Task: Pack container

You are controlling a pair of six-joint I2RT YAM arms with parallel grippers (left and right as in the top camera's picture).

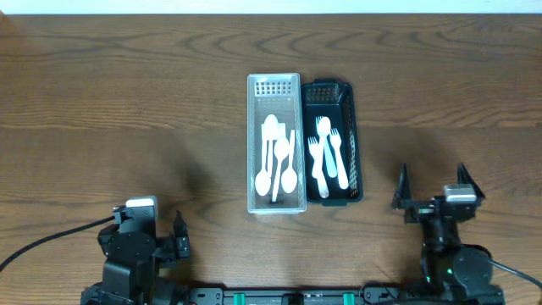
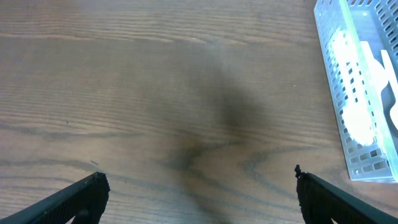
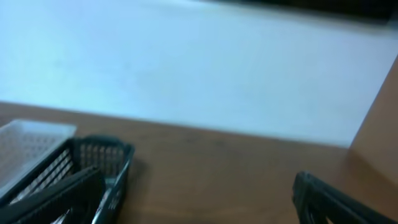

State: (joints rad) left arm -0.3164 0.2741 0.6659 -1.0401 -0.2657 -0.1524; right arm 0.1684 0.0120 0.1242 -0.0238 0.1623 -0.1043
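A clear white basket [image 1: 274,89] holding several white spoons [image 1: 275,165] stands at the table's middle. A black basket [image 1: 351,144] holding white forks and a spoon [image 1: 329,157] touches its right side. My left gripper [image 1: 148,230] is open and empty near the front left edge; its view shows bare wood and the white basket [image 2: 339,112] at the right. My right gripper [image 1: 436,193] is open and empty at the front right; its view shows the black basket [image 3: 109,158] at the left.
The brown wooden table [image 1: 127,110] spreads wide on both sides of the baskets. A pale wall [image 3: 199,68] stands behind the table's far edge. A black cable [image 1: 42,241] runs off at the front left.
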